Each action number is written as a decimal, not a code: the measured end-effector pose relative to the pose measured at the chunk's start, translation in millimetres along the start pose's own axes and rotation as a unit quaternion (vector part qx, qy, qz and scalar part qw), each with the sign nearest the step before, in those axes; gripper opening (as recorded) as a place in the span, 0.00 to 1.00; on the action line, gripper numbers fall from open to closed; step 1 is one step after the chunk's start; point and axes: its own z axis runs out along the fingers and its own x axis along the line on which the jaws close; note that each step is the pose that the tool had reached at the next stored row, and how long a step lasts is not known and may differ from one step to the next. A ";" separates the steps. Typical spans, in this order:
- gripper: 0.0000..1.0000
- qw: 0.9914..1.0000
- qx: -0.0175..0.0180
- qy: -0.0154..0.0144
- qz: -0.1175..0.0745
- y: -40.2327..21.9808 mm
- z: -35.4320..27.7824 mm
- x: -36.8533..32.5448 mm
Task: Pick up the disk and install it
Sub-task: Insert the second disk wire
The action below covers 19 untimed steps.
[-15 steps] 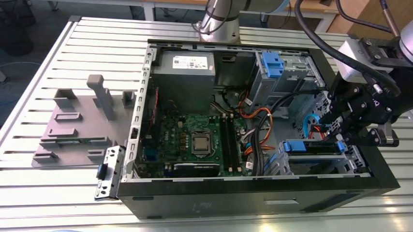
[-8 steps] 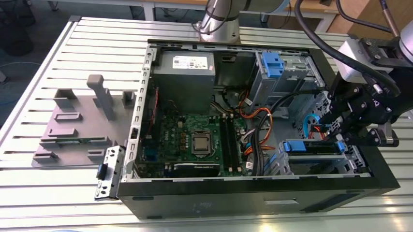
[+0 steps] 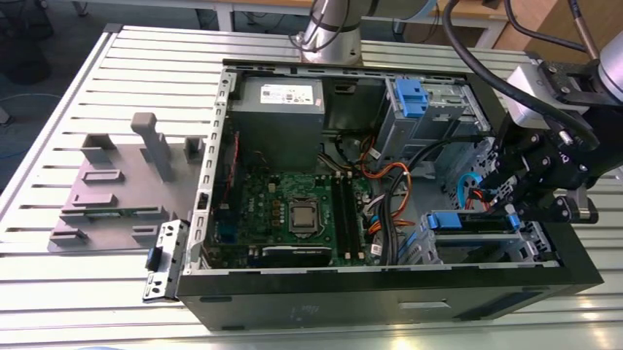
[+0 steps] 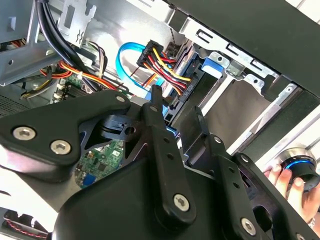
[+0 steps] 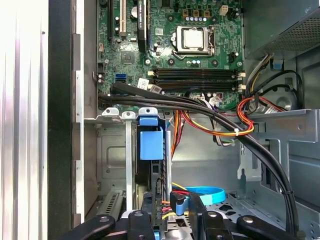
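**Item:** the disk [image 3: 475, 223].

**Location:** it is sitting on edge in the drive bay [image 3: 533, 240], at the exterior view's right end of the open computer case [image 3: 389, 310]. The case is lying on the slotted worktop [image 3: 98, 306]. The disk's blue tab [image 5: 151, 145] is showing in the first wrist view.

**Handling (judged):** it is looking rigid and fairly heavy for its size. Its smooth metal faces are likely offering little friction. Its internals are probably making it sensitive to knocks, and the plastic rails may be flexing under load.

**Hold (judged):** the two flat faces or the rails are offering the safest purchase, away from the end where cables [image 4: 167, 75] are crowding.

**End effector** [image 5: 171, 210]**:** it is hovering just beside the disk's cable end. Its fingers [image 4: 156, 115] are standing apart and clamping nothing that is showing. Contact with the disk cannot be told.
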 end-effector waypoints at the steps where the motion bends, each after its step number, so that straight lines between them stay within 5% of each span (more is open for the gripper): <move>1: 0.41 1.000 0.000 0.000 0.000 0.0 0.1 0.0; 5: 0.40 1.000 0.000 0.000 0.000 0.0 0.3 0.0; 11: 0.16 1.000 0.000 0.000 0.000 0.0 0.5 0.0; 19: 0.16 1.000 0.000 0.000 0.000 0.0 0.9 0.4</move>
